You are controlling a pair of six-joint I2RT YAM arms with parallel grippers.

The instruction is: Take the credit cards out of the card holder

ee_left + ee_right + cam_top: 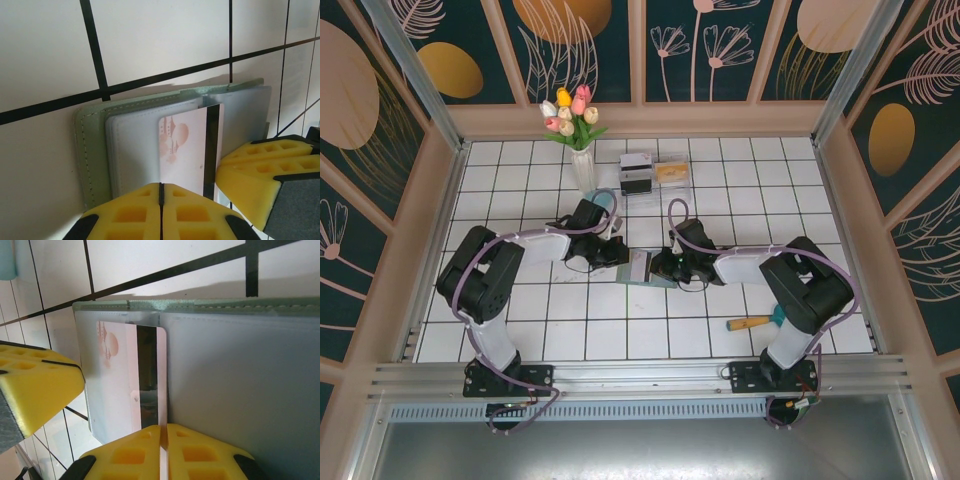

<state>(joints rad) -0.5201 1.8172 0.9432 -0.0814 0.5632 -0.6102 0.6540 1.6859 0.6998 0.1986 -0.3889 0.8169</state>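
The holder (640, 268) lies open on the white-tiled worktop (720, 160) at the centre of the top view, between the two arms. The left end effector (618, 252) reaches it from the left and the right end effector (662, 266) from the right. Both are at its edges, but that view does not settle whether they touch it.

In the left wrist view the holder's sage-green cover shows at the left, with pale blue-grey sleeves on top of it. A whitish card (185, 150) with a faint pink print and a black stripe down its right side lies on the sleeves, right of centre. Its lower edge is hidden behind the yellow fingers (130, 210). Those fingers are pressed together, their seam a dark line at the card's lower left corner. Whether they pinch anything I cannot tell. The other arm's yellow finger sits at the lower right, just beside the card.

In the right wrist view the card lies left of the holder's fold, stripe along the fold. The fingers at the bottom centre are drawn to a thin slit in line with the card's right edge; a grip on it cannot be told.

A vase (582, 168) of tulips and a clear box (655, 172) stand in the upper centre. A wooden-handled tool (750, 322) lies at the lower right, well apart.
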